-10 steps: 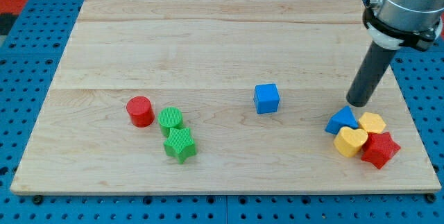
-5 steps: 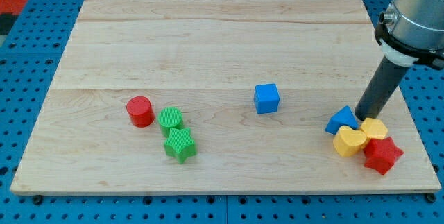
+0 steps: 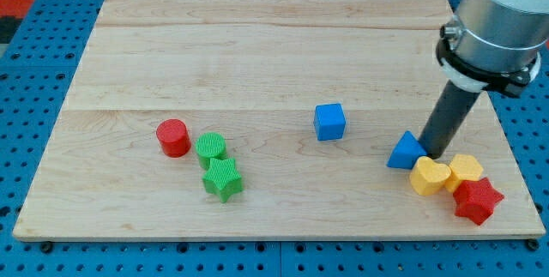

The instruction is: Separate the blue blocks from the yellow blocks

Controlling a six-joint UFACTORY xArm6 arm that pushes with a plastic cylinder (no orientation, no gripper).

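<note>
Tip (image 3: 433,153) of the bare rod is pressing the blue triangle's (image 3: 405,152) right side near the table's right edge; best shoving straight left, clear of the yellow blocks (image 3: 446,174).

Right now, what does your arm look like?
My arm is a fat grey cylinder with a black band and a white ring under it. Below that hangs a straight dark rod, ending at my tip. No cables or markings show.
</note>
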